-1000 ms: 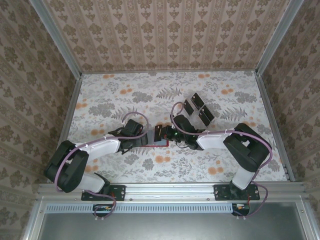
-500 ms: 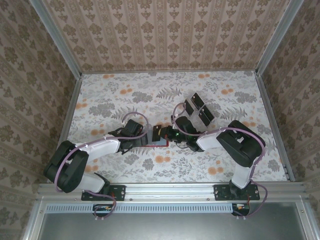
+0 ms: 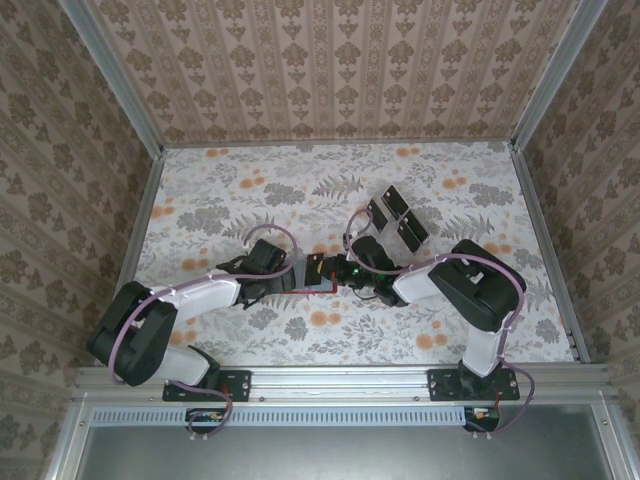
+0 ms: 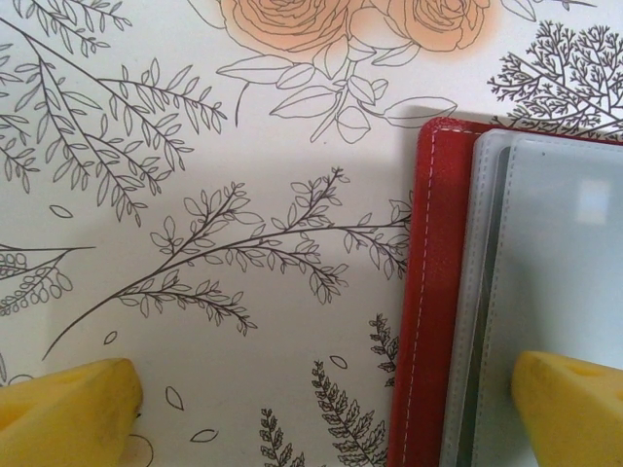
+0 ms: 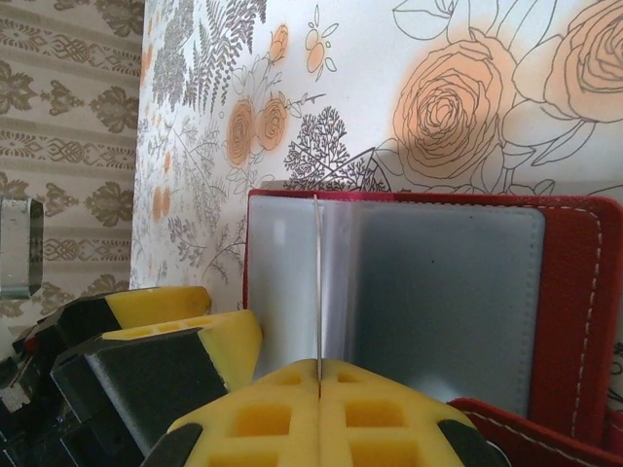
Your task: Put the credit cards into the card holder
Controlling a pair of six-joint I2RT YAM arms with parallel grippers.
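The card holder lies open on the floral table, red with clear grey pockets inside. My right gripper is shut on a credit card, seen edge-on as a thin line standing over the pockets. In the top view that card sits dark at the right gripper, above the card holder. My left gripper is open, with one fingertip over the holder's clear pocket and the other on the table. Three more credit cards lie behind the right arm.
The loose cards lie in a small cluster at centre right of the table. Both arms meet at the middle, the left gripper close to the right one. Patterned walls enclose the table on three sides.
The right arm's elbow has swung left and folded tighter, and the held card has edged slightly left over the holder. The left arm has stayed still.
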